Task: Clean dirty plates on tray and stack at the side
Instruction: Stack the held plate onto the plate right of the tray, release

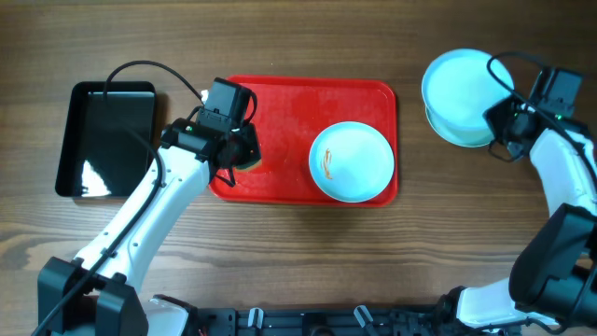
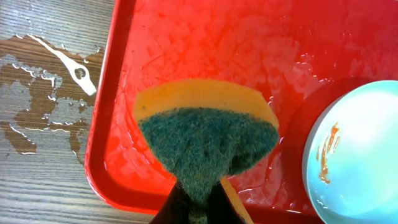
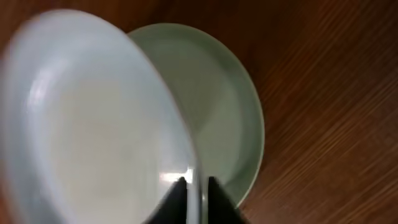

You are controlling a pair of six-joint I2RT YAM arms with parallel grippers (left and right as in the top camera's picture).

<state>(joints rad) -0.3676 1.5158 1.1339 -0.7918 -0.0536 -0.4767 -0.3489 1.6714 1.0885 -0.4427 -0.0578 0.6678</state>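
Stacking looks like the step in hand on my right side. The right end effector (image 3: 194,186) is pinched narrow on the rim of the held plate (image 3: 93,118), which hangs tilted over the lower plate (image 3: 227,99). That lower plate lies on the wooden surface (image 3: 323,124), off the right end of the tray (image 1: 280,98).

I would level the held plate first and centre it over the lower plate so the rims line up. Then I would bring it down slowly and release only once it rests, because an edge-first drop could chip it or skid the plate below. The wrist view is blurred, so I cannot tell whether the two plates touch.

The left end effector (image 1: 244,154) is clamped on the sponge (image 2: 208,134) above the wet left part of the tray. The dirty plate (image 1: 351,161) sits in the tray's right half with an orange smear (image 2: 328,152), so by my reckoning one plate is left to scrub.
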